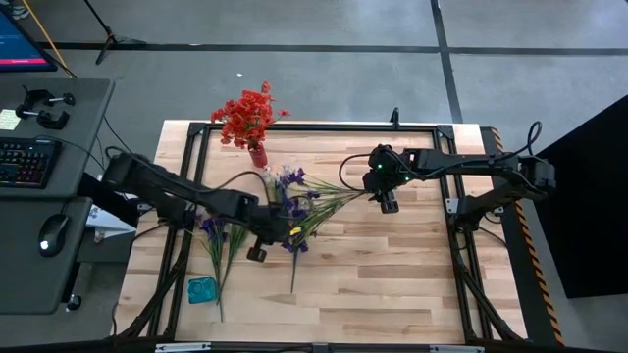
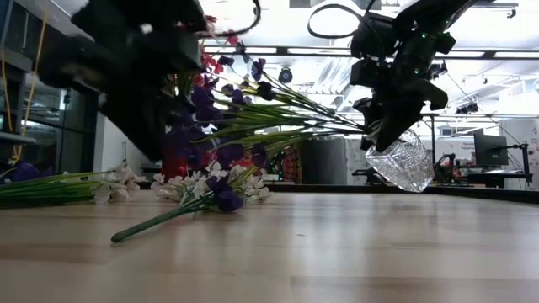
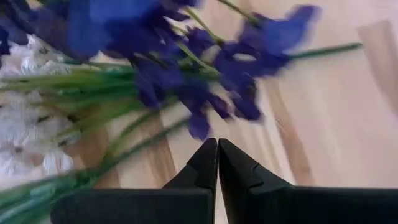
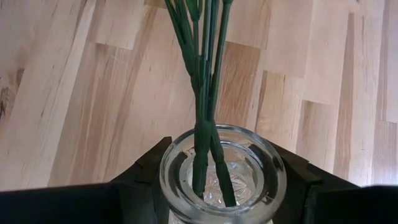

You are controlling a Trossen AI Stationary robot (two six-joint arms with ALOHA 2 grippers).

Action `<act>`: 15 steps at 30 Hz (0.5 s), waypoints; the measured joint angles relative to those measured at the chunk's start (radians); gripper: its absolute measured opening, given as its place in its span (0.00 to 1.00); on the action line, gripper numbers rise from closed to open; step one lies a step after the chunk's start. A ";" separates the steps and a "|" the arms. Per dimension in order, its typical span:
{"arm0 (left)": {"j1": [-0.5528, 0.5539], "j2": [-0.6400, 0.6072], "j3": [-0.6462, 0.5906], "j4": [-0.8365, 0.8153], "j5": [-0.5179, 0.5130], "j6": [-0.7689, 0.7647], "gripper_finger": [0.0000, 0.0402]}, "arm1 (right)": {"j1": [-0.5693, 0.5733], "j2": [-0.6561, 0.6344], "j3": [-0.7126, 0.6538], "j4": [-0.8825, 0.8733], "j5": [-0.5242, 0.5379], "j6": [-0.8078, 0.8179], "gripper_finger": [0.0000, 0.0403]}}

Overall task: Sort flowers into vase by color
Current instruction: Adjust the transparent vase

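My right gripper [image 1: 388, 201] is shut on a clear cut-glass vase [image 2: 402, 164] held above the table at right of middle. Several purple sprigs [image 1: 294, 196] have their green stems [image 4: 205, 93] in the vase's mouth and reach toward the table's left. My left gripper [image 3: 217, 146] is shut and empty, just over loose purple blossoms [image 3: 186, 87] near the table's middle [image 1: 290, 233]. More purple sprigs [image 1: 216, 237] and white sprigs [image 1: 270, 176] lie flat on the table. Red flowers [image 1: 247, 116] stand in a small red vase [image 1: 258, 155] at the far left. My right gripper holds the glass vase just below its rim [image 4: 166, 180], pinched between its two fingers, one on either side of the neck. The vase is lifted clear of the table and tilted, its mouth toward the table's left and its base [image 2: 413, 172] hanging lower. The stems rest inside it.
A small teal glass object [image 1: 202, 290] stands near the table's front left. A desk with a keyboard [image 1: 25, 162] and a mouse [image 1: 54, 233] stands left of the table. The table's right half and near edge [image 1: 412, 284] are bare wood.
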 joint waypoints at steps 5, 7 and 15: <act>-0.001 0.063 0.000 0.180 -0.072 0.009 0.00 | 0.000 0.000 0.000 0.000 0.001 0.000 0.42; 0.003 0.077 0.001 0.240 -0.081 0.031 0.00 | 0.000 0.000 0.000 0.000 0.002 0.000 0.42; 0.037 0.093 0.001 0.291 -0.145 0.064 0.00 | 0.003 0.000 0.000 0.004 0.003 0.000 0.42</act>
